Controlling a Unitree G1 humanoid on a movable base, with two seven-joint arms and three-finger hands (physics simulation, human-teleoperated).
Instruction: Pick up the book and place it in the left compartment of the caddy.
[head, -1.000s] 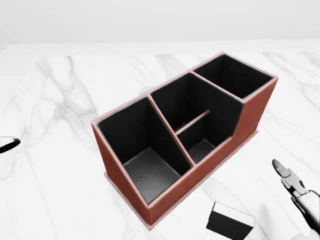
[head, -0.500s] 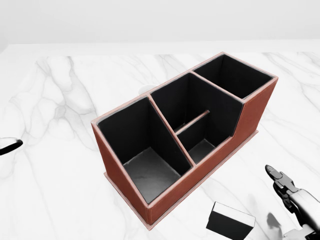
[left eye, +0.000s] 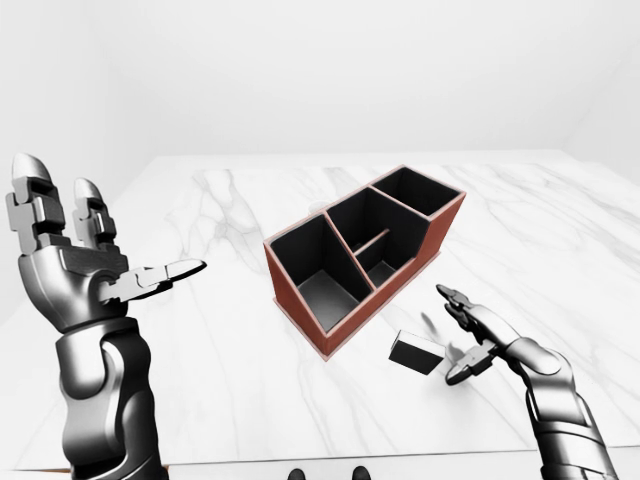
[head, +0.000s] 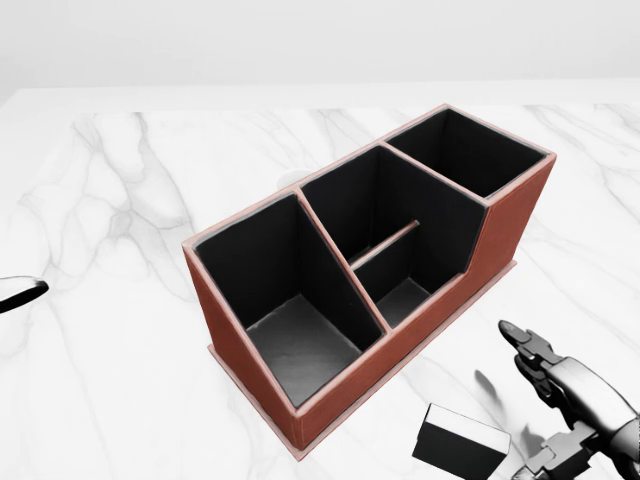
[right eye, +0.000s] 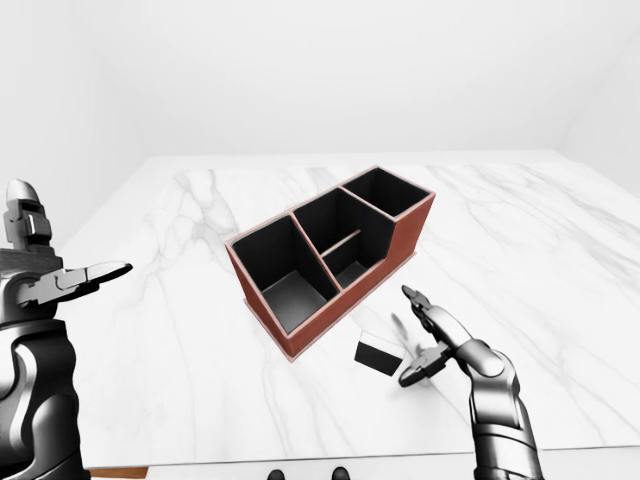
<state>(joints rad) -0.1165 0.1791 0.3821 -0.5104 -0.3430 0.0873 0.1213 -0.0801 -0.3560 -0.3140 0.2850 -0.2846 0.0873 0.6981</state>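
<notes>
Nothing is done yet: the book (left eye: 417, 352) lies on the table (left eye: 220, 370), seemingly just outside the right hand's (left eye: 478, 335) spread, unclenched fingers (left eye: 459, 300). Left hand (left eye: 75, 265) open, empty. Caddy (left eye: 355, 255) left compartment awaits; grasp and placing remain.

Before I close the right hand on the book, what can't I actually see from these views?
- Book: head view's bottom edge cuts it off; no cover or title is readable in any view.
- Right hand: open beside the book, but whether a finger touches it cannot be told.
- Caddy: its own walls hide parts of the compartment floors.
- Left hand: raised, open; head view shows only a fingertip.
</notes>
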